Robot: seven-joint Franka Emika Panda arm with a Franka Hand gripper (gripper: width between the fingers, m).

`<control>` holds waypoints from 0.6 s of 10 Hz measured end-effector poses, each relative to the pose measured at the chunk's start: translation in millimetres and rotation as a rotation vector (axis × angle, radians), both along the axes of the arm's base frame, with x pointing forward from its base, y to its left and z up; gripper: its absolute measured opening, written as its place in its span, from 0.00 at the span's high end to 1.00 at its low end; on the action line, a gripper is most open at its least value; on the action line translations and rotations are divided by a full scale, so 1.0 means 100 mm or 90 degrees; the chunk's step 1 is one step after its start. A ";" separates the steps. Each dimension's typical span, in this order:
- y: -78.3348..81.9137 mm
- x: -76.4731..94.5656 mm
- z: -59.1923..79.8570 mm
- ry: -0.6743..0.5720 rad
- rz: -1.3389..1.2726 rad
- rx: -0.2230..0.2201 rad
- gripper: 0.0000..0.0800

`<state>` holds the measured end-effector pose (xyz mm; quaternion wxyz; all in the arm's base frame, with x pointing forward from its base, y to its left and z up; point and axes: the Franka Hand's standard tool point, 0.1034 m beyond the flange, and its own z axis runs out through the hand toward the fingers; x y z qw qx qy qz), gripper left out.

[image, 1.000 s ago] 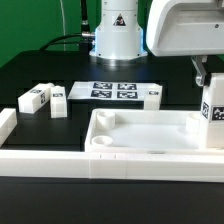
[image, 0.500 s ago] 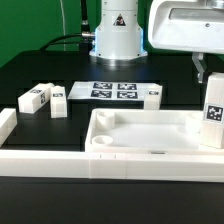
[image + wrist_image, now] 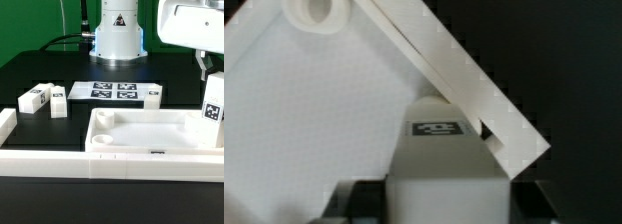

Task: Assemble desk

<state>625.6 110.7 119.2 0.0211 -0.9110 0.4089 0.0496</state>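
The gripper (image 3: 204,72) pinches between its jaws one tag-marked leg (image 3: 213,112), upright at the exterior view's right end of the desk top (image 3: 100,135), which lies against the white rail; leg-fitting is in hand, and the next move likely calls for letting go of the leg and turning back to grip it again for more screwing.

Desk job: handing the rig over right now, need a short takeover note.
Gripper: shut on one leg, held upright at the desk top corner on the exterior view's right. Cannot tell whether it is seated.
Loose legs: two lie at the exterior view's left, and one lies beside the marker board.
Done: no leg clearly fitted.
Left: fit the held leg, then the three loose ones.
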 end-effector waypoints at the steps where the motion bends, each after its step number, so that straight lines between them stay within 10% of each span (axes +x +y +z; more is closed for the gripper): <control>1: 0.01 0.00 0.00 0.001 -0.036 0.002 0.64; 6: 0.04 0.00 -0.01 -0.024 -0.348 0.028 0.64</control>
